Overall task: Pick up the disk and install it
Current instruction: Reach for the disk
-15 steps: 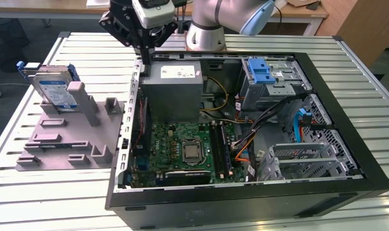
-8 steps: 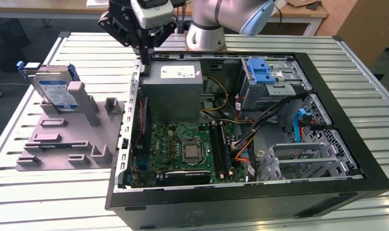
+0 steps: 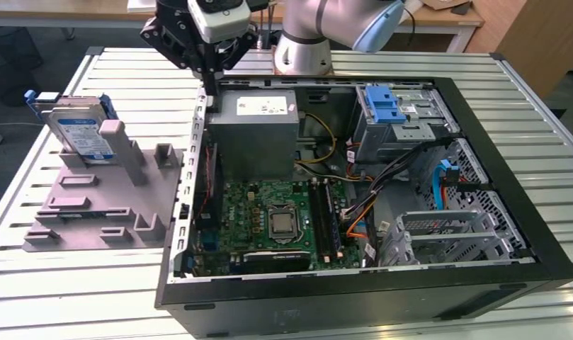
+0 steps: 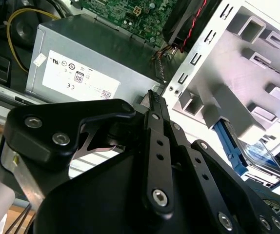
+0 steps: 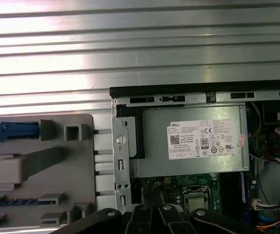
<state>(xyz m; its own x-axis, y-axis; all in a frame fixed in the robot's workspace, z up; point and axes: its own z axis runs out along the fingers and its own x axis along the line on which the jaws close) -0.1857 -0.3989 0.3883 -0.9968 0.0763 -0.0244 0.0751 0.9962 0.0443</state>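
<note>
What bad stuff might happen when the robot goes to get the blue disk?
1. The gripper hangs close over the computer case wall, beside the power-supply box; swinging sideways too low might bump them.
2. The disk stands upright in the grey holder; an off-centre grab might tip or jam it.
3. Loose cables lie inside the case and might snag the disk.

The disk (image 3: 78,134) stands on the holder (image 3: 102,207) beside the case (image 3: 362,306).
</note>
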